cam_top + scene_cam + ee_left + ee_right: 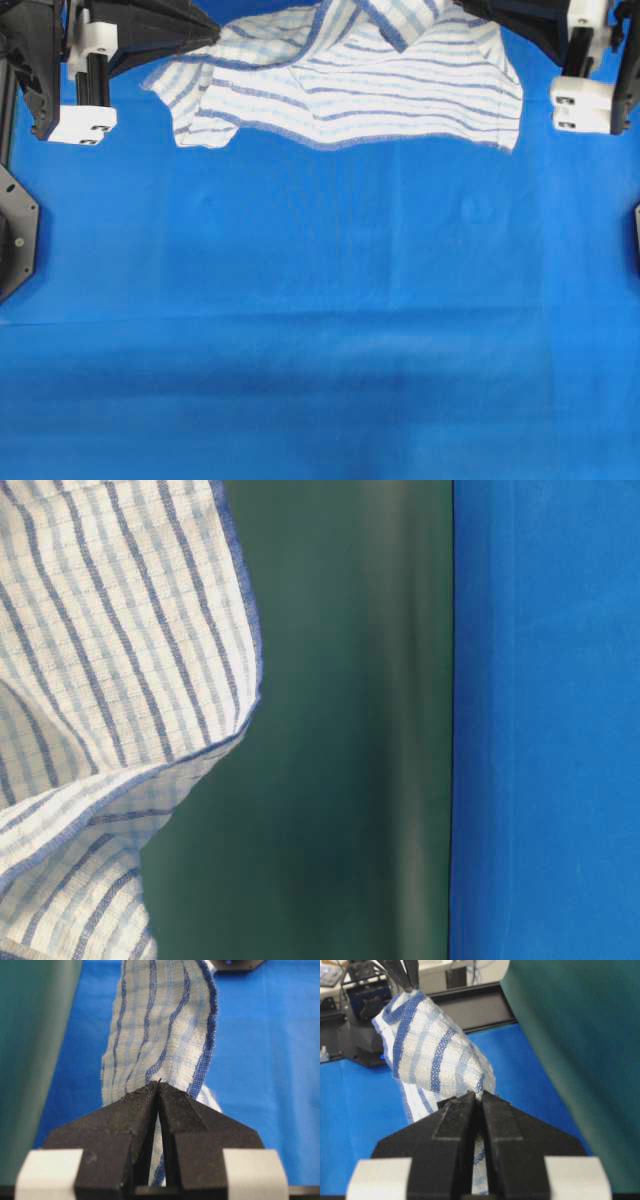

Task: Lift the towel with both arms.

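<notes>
Overhead view, woven checked towel (400, 90) sagging rumpled, left tool (159, 1091) and right tool (479, 1097) pinching its corners.

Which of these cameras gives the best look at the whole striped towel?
The overhead view: the towel spreads between the left claw and the right claw, above the blue sheet. The table-level view shows one hanging edge. Each wrist view shows just a long stretch of the towel running from its claw.

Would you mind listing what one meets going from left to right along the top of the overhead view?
Left gripper, shut on one end of the towel → the towel, hanging above the blue sheet → right gripper, shut on the towel's other end.
</notes>
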